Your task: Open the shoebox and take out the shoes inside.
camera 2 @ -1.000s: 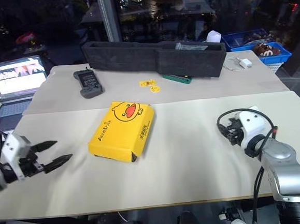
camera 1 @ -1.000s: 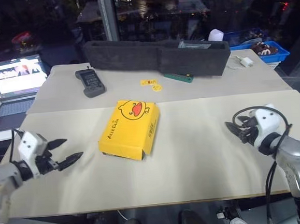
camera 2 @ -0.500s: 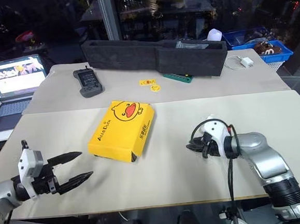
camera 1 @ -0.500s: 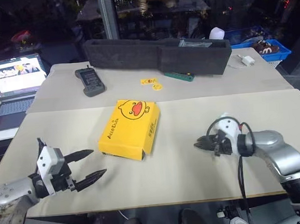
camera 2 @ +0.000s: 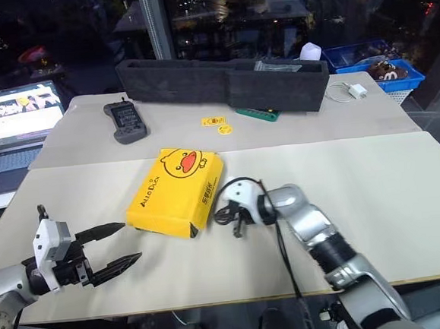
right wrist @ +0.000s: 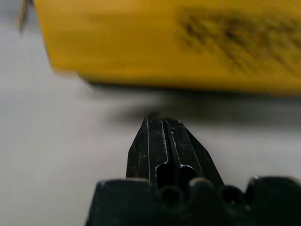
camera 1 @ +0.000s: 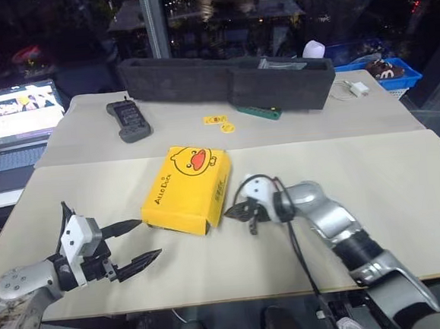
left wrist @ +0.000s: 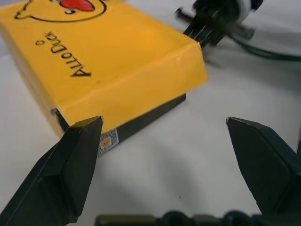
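Table (camera 1: 342, 162): pale beige top with a seam across it, just beyond the box. Box (camera 1: 187, 188) lies flat on the near half, lid down, duck face up. Right gripper (camera 1: 232, 211) sits just beside the box's right side wall, tips pressed together and pointing at it. Left gripper (camera 1: 138, 241) is near the box's front-left corner, fingers spread, tips apart from the box. On the far half, well beyond both grippers: long black foam tray (camera 1: 229, 81) along the back edge, handset (camera 1: 130, 120) far-left of the box, two yellow stickers (camera 1: 221, 122) and a green tool (camera 1: 261, 113) just before the tray, white charger (camera 1: 357, 89) at the far right.
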